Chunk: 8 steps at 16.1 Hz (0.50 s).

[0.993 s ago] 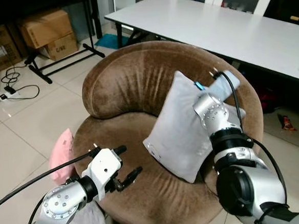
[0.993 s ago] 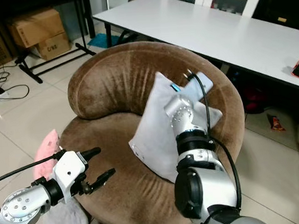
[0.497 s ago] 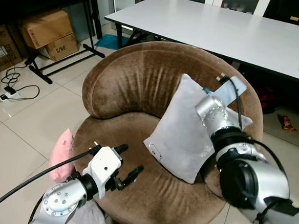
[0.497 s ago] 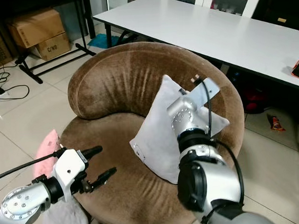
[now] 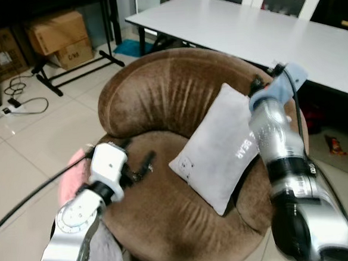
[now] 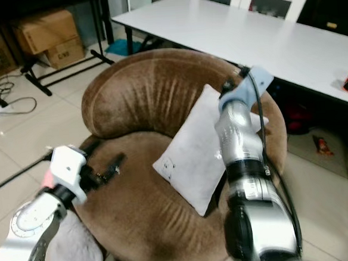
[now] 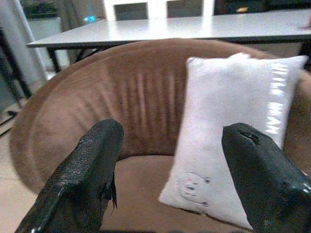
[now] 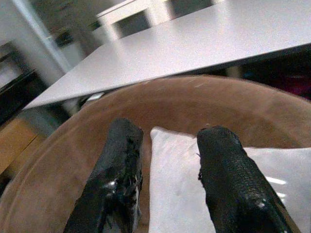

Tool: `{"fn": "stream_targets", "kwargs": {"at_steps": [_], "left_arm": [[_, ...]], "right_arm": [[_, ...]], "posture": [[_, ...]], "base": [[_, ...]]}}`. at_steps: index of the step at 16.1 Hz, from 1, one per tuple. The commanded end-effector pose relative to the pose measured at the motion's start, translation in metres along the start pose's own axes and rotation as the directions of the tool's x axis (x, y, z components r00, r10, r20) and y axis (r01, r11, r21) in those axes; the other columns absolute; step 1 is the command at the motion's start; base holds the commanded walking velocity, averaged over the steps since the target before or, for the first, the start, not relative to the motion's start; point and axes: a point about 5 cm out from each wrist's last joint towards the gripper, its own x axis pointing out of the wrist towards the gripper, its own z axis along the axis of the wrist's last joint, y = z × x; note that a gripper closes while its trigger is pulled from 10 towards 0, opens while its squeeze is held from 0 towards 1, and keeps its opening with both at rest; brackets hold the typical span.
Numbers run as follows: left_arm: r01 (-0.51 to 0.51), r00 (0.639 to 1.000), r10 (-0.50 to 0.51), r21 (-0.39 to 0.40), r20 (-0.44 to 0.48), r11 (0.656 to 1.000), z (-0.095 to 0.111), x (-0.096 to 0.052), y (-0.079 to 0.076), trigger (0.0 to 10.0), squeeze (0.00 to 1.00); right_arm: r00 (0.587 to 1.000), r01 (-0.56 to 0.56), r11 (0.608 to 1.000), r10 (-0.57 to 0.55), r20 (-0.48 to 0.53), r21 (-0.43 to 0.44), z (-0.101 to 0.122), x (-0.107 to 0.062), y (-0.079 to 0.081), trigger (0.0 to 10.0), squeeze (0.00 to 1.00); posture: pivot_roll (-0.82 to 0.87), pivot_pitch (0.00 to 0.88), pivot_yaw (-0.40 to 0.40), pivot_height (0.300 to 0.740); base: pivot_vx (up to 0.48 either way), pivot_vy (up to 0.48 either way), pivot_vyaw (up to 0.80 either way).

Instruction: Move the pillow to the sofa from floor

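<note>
The pillow stood tilted on the seat of the sofa, leaning against the backrest and the right-hand rim, one lower corner pointing toward the seat front. Judged from this, the main risk was a topple: the pillow rested on an edge and a corner, not flat, so any brush from the right arm could tip it forward off the seat and back to the floor. A second risk was snagging. The right claw sat just above the pillow's upper edge, and if a finger caught the fabric as the arm drew away, the pillow would be dragged along with it.

The right claw was held at the top of the pillow, near the sofa's rim. Its two fingers were parted by a modest gap and, in the right wrist view, straddled the pillow's upper corner without visibly pinching it. Whether a finger touched the fabric could not be told. The claw held nothing.

The left claw hovered over the front left of the seat, well apart from the pillow, pointing at it. Its fingers were spread wide and were empty. In the left wrist view the pillow stood between the fingers' lines of sight, its printed face toward the camera.

A white table stood behind the sofa. A pink item lay on the floor beside the sofa's left front.
</note>
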Motion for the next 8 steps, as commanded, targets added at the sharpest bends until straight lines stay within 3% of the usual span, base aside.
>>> {"fn": "stream_targets", "kwargs": {"at_steps": [1, 2, 4, 7, 8], "left_arm": [[-0.047, 0.999, 0.047, 0.015, -0.005, 0.999, -0.002, 0.000, 0.002, 10.0, 0.00], [-0.073, 0.997, 0.073, 0.019, -0.008, 0.997, -0.002, -0.002, 0.003, 10.0, 0.00], [-0.134, 0.991, 0.136, 0.057, -0.021, 0.989, -0.007, -0.008, 0.006, 10.0, 0.00], [-0.164, 0.985, 0.168, 0.102, -0.034, 0.981, -0.013, -0.021, 0.003, 10.0, 0.00], [-0.171, 0.984, 0.175, 0.096, -0.035, 0.981, -0.014, -0.023, 0.003, 10.0, 0.00]], "right_arm": [[0.991, -0.130, 0.988, 0.131, 0.005, -0.085, 0.003, -0.011, 0.009, 10.0, 0.00], [0.990, -0.140, 0.982, 0.140, -0.007, -0.126, -0.002, -0.019, 0.004, 10.0, 0.00], [0.984, -0.171, 0.971, 0.161, -0.072, -0.168, -0.021, -0.052, -0.012, 10.0, 0.00], [0.970, -0.219, 0.921, 0.170, -0.173, -0.321, -0.042, -0.099, -0.030, 10.0, 0.00], [0.964, -0.229, 0.925, 0.173, -0.200, -0.302, -0.046, -0.105, -0.032, 10.0, 0.00]], "posture": [[0.03, 0.000, -0.086, 0.740], [0.03, 0.000, -0.078, 0.740], [0.02, 0.000, -0.072, 0.740], [0.00, 0.000, -0.063, 0.740], [0.00, 0.000, -0.062, 0.740]], "base": [[0.000, 0.000, 0.00], [0.000, 0.000, 0.00], [0.000, 0.000, 0.00], [0.000, 0.000, 0.00], [0.000, 0.000, 0.00]]}}
